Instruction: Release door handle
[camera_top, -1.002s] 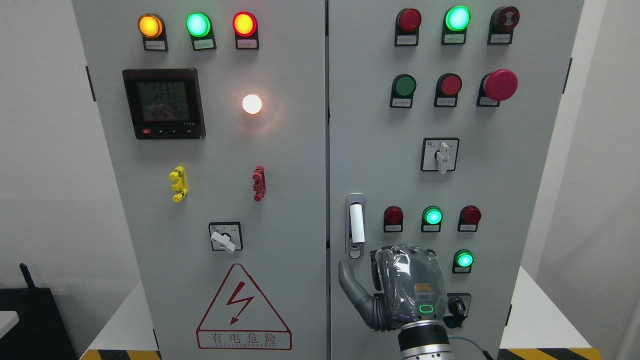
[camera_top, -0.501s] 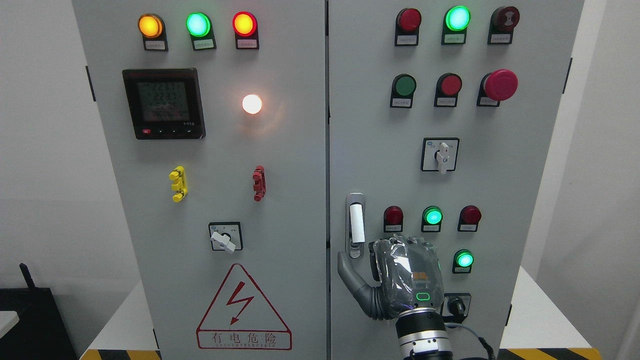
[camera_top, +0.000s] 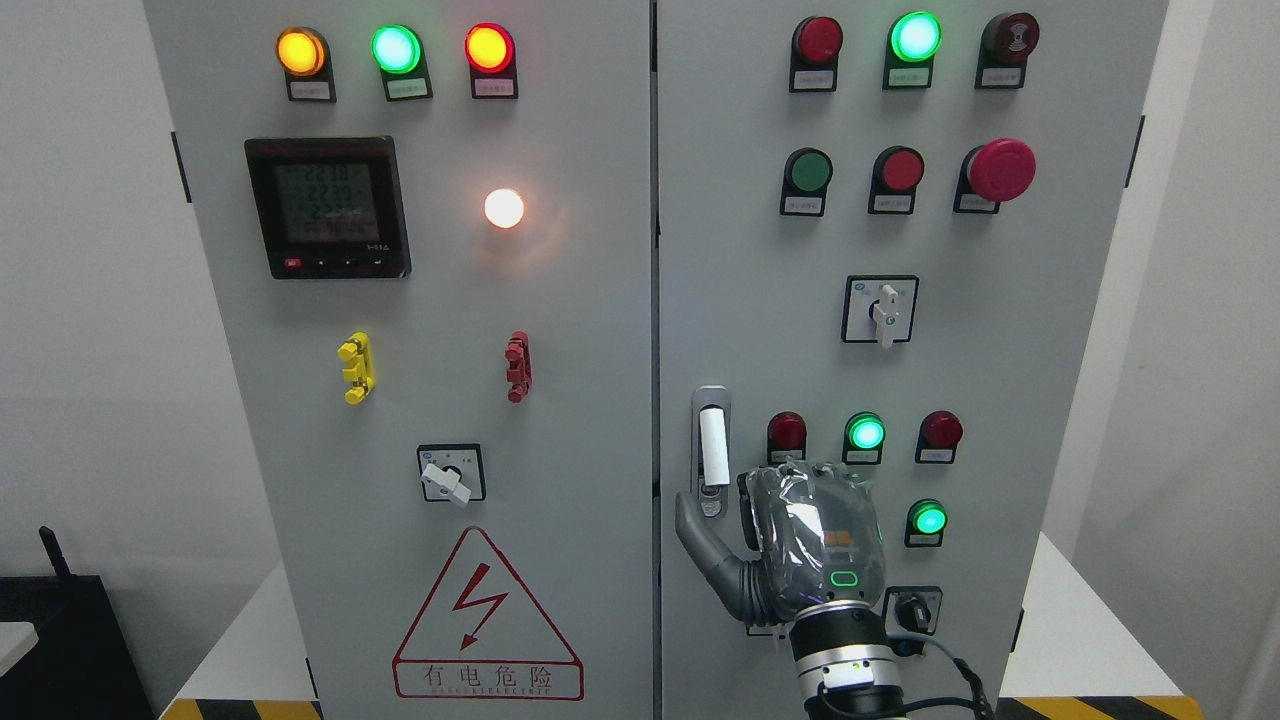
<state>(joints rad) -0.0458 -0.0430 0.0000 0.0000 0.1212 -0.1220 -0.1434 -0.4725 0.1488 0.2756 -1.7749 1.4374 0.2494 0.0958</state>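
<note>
The right robot hand (camera_top: 800, 540) is hovering just below the door handle (camera_top: 711, 450) on the right cabinet door (camera_top: 750, 250), thumb spread, holding nothing. Release looks done; next it is likely needing only to draw clear of the panel.

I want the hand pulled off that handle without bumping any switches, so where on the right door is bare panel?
Bare panel lies between the door handle and the selector switch. Right of the right hand, the red and green lamps crowd close.
</note>
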